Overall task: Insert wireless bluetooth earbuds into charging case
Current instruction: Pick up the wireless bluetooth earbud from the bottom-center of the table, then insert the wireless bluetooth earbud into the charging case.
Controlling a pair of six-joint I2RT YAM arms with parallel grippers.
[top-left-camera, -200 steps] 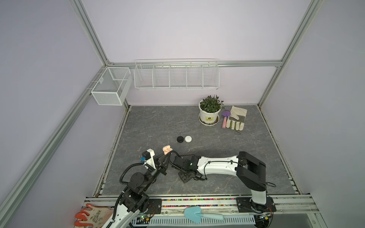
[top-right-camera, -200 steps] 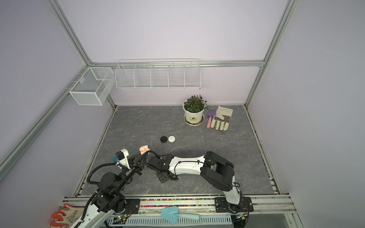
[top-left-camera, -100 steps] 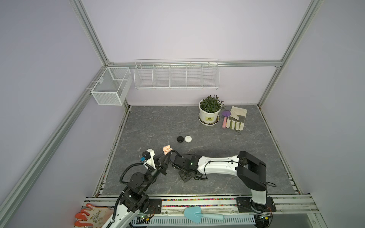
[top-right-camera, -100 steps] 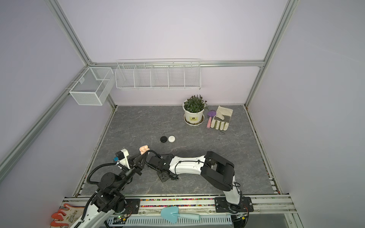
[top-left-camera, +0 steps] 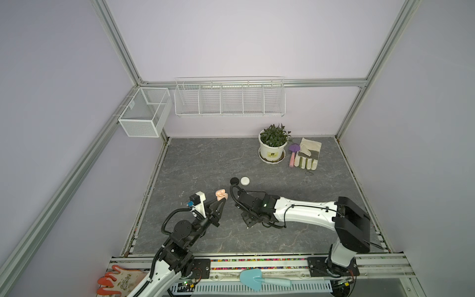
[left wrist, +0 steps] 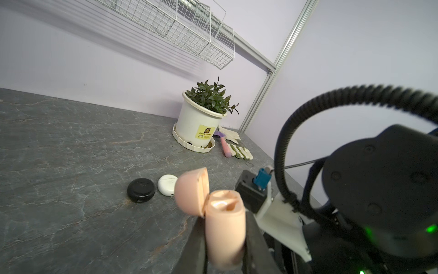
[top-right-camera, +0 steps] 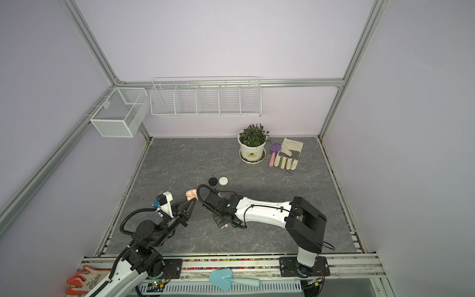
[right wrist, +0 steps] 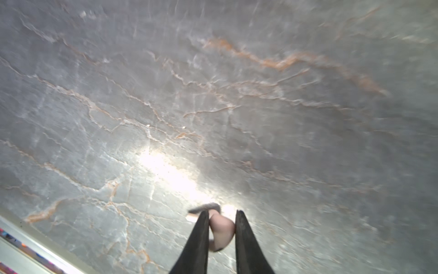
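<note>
My left gripper (top-left-camera: 220, 203) (left wrist: 225, 221) is shut on a pale pink charging case (top-left-camera: 221, 201) (left wrist: 224, 227), held above the table with its lid (left wrist: 192, 192) hinged open. Two earbud sockets show inside. My right gripper (top-left-camera: 249, 223) (right wrist: 222, 214) points down at the table to the right of the case. It is shut on a pale pink earbud (right wrist: 221, 229) (top-right-camera: 224, 226), whose stem tip pokes out past the fingertips just above the slate. No other earbuds show.
A black puck (top-left-camera: 234, 181) and a white puck (top-left-camera: 245, 180) lie side by side behind the grippers. At the back right stand a plant pot (top-left-camera: 273, 149), a purple trowel (top-left-camera: 293, 154) and a work glove (top-left-camera: 308, 156). Wire baskets (top-left-camera: 228, 97) hang on the walls.
</note>
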